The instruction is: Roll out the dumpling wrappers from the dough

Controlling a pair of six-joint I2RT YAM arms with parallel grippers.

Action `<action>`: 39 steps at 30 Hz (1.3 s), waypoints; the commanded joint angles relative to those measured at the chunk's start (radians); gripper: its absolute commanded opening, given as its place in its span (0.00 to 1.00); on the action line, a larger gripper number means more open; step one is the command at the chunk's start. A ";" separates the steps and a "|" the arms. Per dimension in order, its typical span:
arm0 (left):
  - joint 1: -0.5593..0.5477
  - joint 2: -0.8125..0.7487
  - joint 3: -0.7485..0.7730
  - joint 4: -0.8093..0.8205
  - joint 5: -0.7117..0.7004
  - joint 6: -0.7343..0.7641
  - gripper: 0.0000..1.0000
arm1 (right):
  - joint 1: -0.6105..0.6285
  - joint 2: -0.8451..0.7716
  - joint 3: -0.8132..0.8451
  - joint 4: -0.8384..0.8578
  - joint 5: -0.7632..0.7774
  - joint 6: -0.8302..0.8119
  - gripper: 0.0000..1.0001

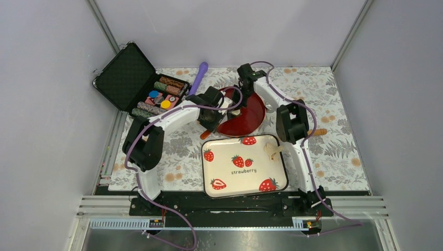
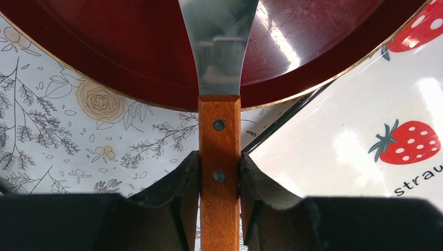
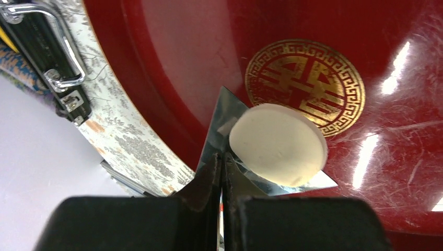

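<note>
A round pale cream dumpling wrapper (image 3: pixel 277 144) lies on the shiny metal blade of a spatula (image 3: pixel 222 112), over the red plate (image 3: pixel 397 63). My right gripper (image 3: pixel 222 159) is shut with nothing between its fingers, its tips on the blade right beside the wrapper's edge. My left gripper (image 2: pixel 219 175) is shut on the spatula's wooden handle (image 2: pixel 219 130), with the blade reaching over the plate rim (image 2: pixel 130 89). In the top view both grippers, left (image 1: pixel 213 117) and right (image 1: pixel 239 103), meet at the plate's left side by the wrapper (image 1: pixel 234 112). A pale lump of dough (image 1: pixel 271 151) lies on the strawberry tray (image 1: pixel 245 180).
An open black case (image 1: pixel 137 78) with coloured chips stands at the back left. A purple tool (image 1: pixel 199 76) lies beside it. A wooden roller's end (image 1: pixel 319 132) shows behind the right arm. The red plate (image 1: pixel 256 112) overlaps the tray's far edge.
</note>
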 commanded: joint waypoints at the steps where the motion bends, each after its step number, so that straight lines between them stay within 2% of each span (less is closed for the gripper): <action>1: 0.007 0.000 0.052 0.027 0.017 -0.009 0.00 | 0.010 0.018 0.040 -0.062 0.058 0.025 0.00; 23: 0.015 -0.028 0.053 -0.027 -0.018 0.010 0.00 | 0.003 0.060 0.082 -0.128 0.123 0.043 0.00; 39: 0.020 -0.082 0.120 -0.181 -0.182 0.082 0.00 | 0.000 0.053 0.082 -0.140 0.068 0.012 0.00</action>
